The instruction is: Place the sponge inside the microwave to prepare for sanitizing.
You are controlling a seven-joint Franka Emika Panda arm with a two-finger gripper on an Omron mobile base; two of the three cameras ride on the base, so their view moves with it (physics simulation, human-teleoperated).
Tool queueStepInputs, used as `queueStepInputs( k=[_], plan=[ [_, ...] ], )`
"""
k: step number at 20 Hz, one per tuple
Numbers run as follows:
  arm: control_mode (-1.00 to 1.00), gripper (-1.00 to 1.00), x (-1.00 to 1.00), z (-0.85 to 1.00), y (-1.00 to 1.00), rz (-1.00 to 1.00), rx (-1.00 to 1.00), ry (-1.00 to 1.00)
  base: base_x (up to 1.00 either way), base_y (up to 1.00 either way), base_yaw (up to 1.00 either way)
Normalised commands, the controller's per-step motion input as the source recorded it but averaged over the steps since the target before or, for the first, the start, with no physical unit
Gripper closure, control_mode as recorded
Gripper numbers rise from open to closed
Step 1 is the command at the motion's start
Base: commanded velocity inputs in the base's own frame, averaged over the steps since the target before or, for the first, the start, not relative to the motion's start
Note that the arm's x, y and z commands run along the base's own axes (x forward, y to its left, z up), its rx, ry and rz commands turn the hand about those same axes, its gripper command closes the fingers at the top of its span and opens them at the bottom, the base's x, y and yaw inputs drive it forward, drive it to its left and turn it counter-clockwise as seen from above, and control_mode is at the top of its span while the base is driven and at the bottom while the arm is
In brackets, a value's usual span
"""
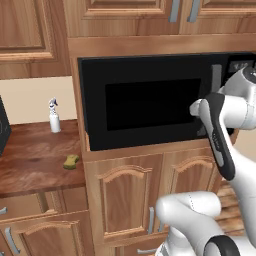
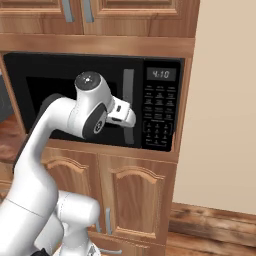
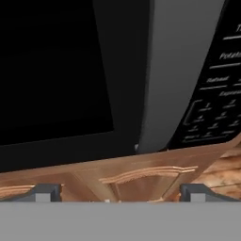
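The microwave point(image 1: 145, 105) is a black box built into the wood cabinets, and its dark window door is closed. Its grey vertical handle point(image 2: 129, 95) runs beside the keypad point(image 2: 159, 117). My gripper point(image 2: 131, 119) is right at the lower part of this handle, open, with nothing between its fingers. In the hand view the handle point(image 3: 176, 70) rises close ahead between my widely spread fingertips point(image 3: 46, 192). The sponge point(image 1: 71, 161), a small yellow-olive block, lies on the wooden counter point(image 1: 30, 165) to the microwave's left, far from the gripper.
A white spray bottle point(image 1: 54, 119) stands at the back of the counter, behind the sponge. Cabinet doors point(image 1: 130, 195) sit below the microwave and more cabinets above it. A plain beige wall point(image 2: 225, 110) lies to the right.
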Motion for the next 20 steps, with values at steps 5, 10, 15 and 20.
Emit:
queueStepInputs(
  k=[5,10,15,20],
  plan=[
    [-1.0,-1.0,0.22,0.0,-0.23,0.0,0.0,-0.01,0.0,0.0,0.0],
    [-1.0,-1.0,0.18,0.0,-0.34,0.0,0.0,0.0,0.0,0.0,0.0],
    [-1.0,-1.0,0.3,0.0,-0.13,0.0,0.0,-0.01,0.0,0.0,0.0],
    [-1.0,-1.0,0.35,-0.05,-0.11,0.0,0.0,0.0,0.0,0.0,0.0]
  ],
)
